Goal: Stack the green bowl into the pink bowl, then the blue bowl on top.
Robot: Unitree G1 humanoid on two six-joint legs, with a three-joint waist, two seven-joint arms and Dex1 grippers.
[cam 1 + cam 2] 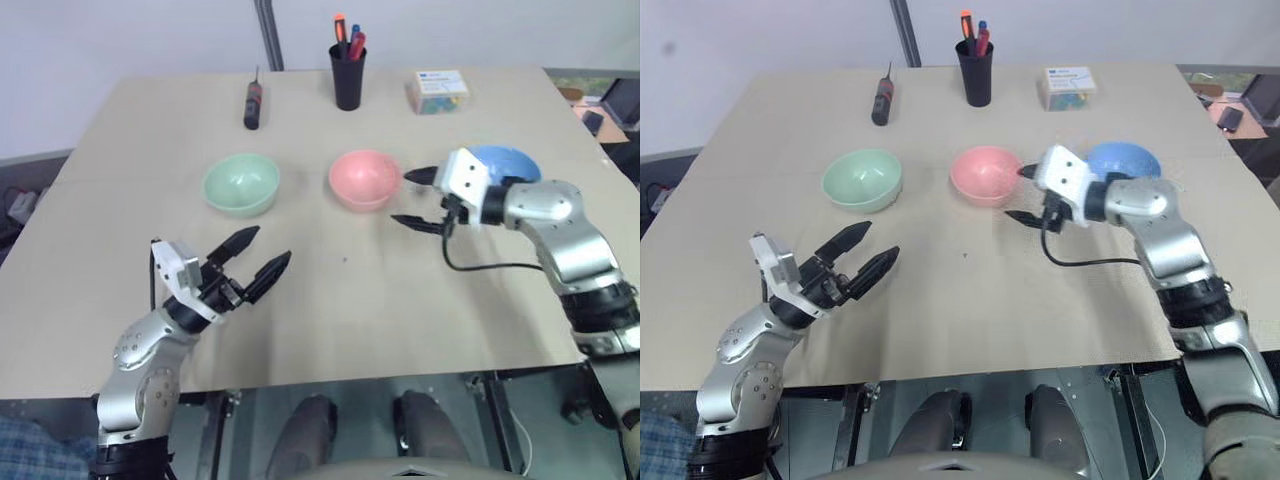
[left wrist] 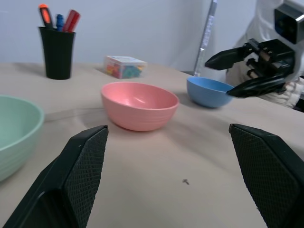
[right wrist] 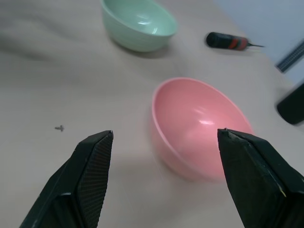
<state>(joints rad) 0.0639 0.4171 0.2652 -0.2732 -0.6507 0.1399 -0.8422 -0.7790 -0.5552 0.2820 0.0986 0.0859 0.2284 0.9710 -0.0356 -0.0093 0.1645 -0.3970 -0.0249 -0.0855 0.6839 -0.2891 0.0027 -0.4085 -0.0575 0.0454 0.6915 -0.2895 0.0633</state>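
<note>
- Bowls first: your green bowl [image 1: 241,183] sits upright on the table [image 1: 330,310], toward the robot's left, with nothing in it.
- Your pink bowl [image 1: 365,179] stands just to the right of the green one, with a clear gap of bare table between them. It is upright and holds nothing.
- Your blue bowl [image 1: 505,161] is further right again, in line with the other two, partly hidden behind the right wrist in the head views. In the left wrist view you see it resting on the table, apart from the pink bowl.
- None of the three bowls is stacked yet; each rests on its own patch of table.
- Your right gripper [image 1: 418,198] hangs between the pink bowl and the blue bowl, pointing toward the pink one. Its fingers are spread wide with nothing between them, one tip near the pink rim and the other lower, above the table. In the right wrist view the pink bowl lies ahead between the two fingers [image 3: 85,175], with the green bowl beyond it.
- Your left gripper [image 1: 252,256] is raised above the near part of the table, well short of the green bowl, pointing toward the middle. Its fingers are also wide apart and hold nothing.
- At the far edge you have a black pen cup [image 1: 348,76] with markers in it, a screwdriver [image 1: 253,103] lying to its left, and a small clear box [image 1: 438,91] of coloured pieces to its right.
</note>
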